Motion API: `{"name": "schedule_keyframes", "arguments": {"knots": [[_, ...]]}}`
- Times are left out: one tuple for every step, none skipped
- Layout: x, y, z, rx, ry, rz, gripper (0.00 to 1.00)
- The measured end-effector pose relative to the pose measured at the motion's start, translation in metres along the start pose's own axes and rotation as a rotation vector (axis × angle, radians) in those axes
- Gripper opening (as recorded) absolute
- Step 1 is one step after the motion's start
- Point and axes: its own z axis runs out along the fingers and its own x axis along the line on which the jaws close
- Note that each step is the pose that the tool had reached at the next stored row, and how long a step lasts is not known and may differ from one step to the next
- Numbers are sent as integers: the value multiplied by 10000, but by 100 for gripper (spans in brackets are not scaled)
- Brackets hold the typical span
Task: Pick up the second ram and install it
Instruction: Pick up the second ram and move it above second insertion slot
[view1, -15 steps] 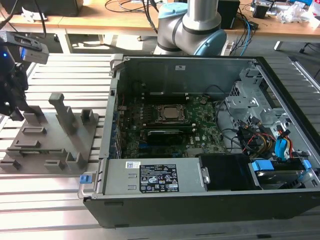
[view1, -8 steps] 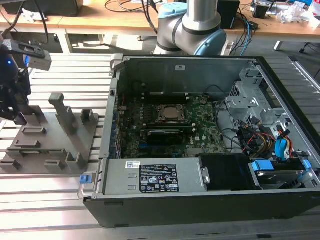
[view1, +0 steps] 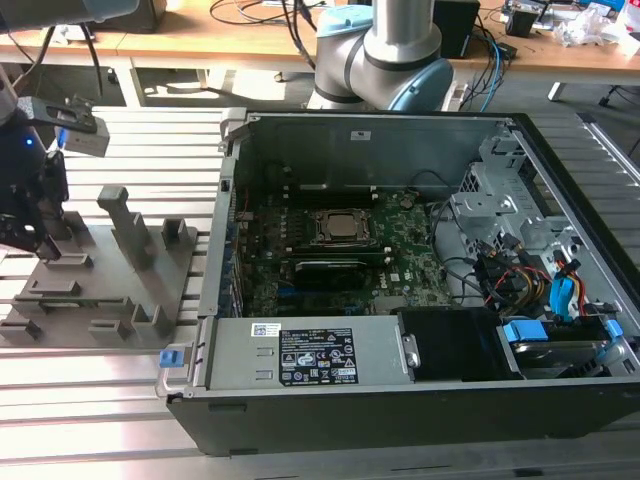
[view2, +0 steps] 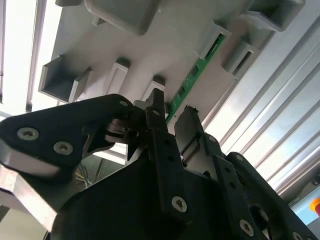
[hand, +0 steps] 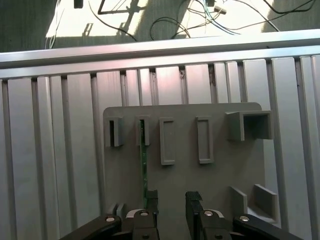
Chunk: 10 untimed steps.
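1. The fingers (hand: 194, 205) are standing apart, gripping nothing.
2. The second ram (hand: 143, 170) is standing on edge in the grey holder (hand: 215, 180), its near end just beside one finger and its long axis pointing straight away.
3. The holder is resting on the slatted surface (hand: 50, 150).

Green second ram (hand: 143, 165), grey holder plate (hand: 220, 175), black tool (hand: 172, 196), silver ribbed table (hand: 60, 150)

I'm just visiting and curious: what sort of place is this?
Probably a robotics lab or test bench: a robot arm stands by an opened computer case on a slatted metal table, with a cable-strewn wooden desk beyond.
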Motion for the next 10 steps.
{"name": "schedule_keyframes", "arguments": {"knots": [[0,-1,19,-1,1,0,36],[0,-1,40,0,0,0,36],[0,-2,56,-1,0,0,36],[0,-3,74,0,0,0,36],[0,-4,95,-1,1,0,36],[0,-5,116,-1,0,0,36],[0,-5,133,-1,0,0,36],[0,-6,143,0,0,0,36],[1,-6,155,-1,1,-8,36],[9,-7,170,-1,2,-34,36]]}}
